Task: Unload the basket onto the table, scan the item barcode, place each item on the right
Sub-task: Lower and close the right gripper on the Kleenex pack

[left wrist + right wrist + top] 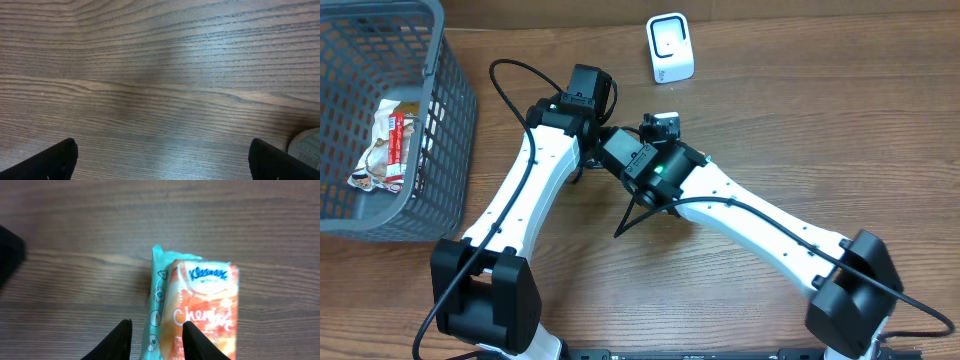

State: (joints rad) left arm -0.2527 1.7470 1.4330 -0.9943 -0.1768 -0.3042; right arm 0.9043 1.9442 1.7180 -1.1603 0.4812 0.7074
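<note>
The item is a Kleenex tissue pack (200, 305) with an orange face and a teal side, seen only in the right wrist view. My right gripper (156, 340) is part open above the pack. One finger lies over the orange face and the other hangs just past the teal side. In the overhead view the arms hide the pack. The white barcode scanner (670, 48) stands at the back of the table. My left gripper (162, 165) hangs wide open over bare wood with nothing between its fingers.
A grey plastic basket (440, 120) at the far left holds a crumpled snack wrapper (385, 150). Both arms meet near the table's middle (620, 150). A round pale object (306, 145) shows at the right edge of the left wrist view.
</note>
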